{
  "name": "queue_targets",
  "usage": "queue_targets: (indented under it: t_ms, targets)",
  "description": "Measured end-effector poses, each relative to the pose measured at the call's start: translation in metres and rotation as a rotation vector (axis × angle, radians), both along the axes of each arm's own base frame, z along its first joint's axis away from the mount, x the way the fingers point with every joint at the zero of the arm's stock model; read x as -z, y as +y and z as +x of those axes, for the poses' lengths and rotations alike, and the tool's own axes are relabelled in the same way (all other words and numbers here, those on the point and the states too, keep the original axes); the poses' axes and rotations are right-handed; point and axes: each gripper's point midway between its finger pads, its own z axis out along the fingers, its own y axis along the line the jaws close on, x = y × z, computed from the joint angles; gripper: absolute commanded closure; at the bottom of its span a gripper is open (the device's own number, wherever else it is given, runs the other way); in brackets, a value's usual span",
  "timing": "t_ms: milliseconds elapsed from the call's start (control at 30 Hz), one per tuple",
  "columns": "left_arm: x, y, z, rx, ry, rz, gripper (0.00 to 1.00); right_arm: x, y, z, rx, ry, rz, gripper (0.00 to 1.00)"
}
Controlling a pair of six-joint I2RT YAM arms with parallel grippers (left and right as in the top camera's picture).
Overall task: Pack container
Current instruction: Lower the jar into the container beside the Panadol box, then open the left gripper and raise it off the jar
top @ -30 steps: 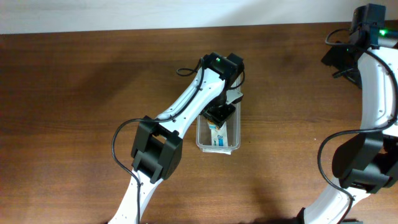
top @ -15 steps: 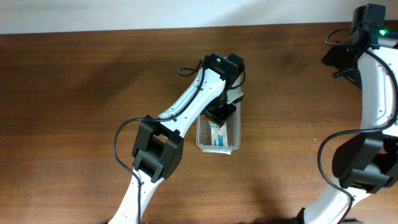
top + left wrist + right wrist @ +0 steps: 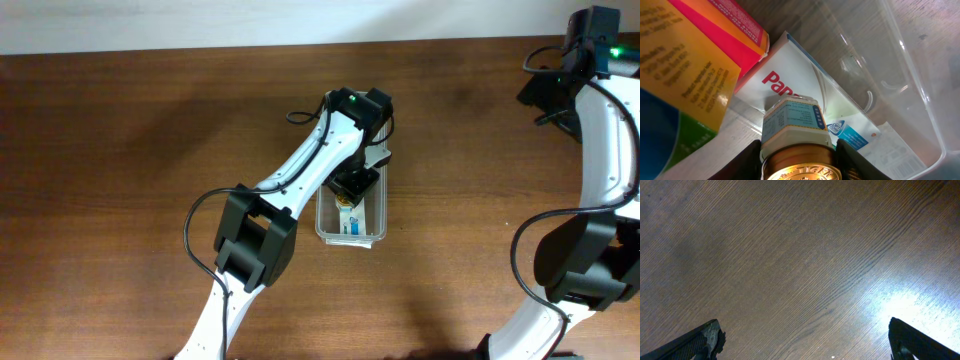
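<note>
2 arms show in your overhead view, and only the left one is at the container (image 3: pixel 383 222). This clear bin sits near the middle of the table (image 3: pixel 120 150), its long side running away from the robot. Your left gripper (image 3: pixel 352 186) is down in the bin's near half, jaws clamped on either side of a small jar (image 3: pixel 796 122) with a gold lid and a printed label. Below the jar, a flat white box (image 3: pixel 805 75) with red lettering lies on the container floor; you cannot tell whether the jar touches it. An orange, yellow and pink box (image 3: pixel 685 75) fills the left of that wrist view, overlapping the white box's corner. Your right gripper (image 3: pixel 805 342) is well apart, by the table's far right corner, jaws spread wide over bare wood.
</note>
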Motion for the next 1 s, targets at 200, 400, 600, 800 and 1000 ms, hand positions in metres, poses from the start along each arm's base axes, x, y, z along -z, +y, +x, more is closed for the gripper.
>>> queue_targets:
  t_ms: [200,400,600,800,1000]
  targets:
    - [0.0,0.002,-0.002,0.0,0.01,0.008,0.52,0.0,0.0,0.0,0.0,0.0,0.0,0.02]
    - [-0.009,0.006,-0.002,-0.007,0.015,0.011,0.46,0.0,0.0,0.0,0.0,0.0,0.0,0.02]
    - [-0.033,0.004,0.018,-0.031,-0.052,-0.039,0.45,0.0,0.0,0.0,0.0,0.0,0.0,0.02]
    - [-0.063,0.013,0.036,-0.069,-0.109,-0.079,0.45,0.0,0.0,0.0,0.0,0.0,0.0,0.02]
    - [-0.107,0.029,0.065,-0.144,-0.224,-0.153,0.37,0.0,0.0,0.0,0.0,0.0,0.0,0.02]
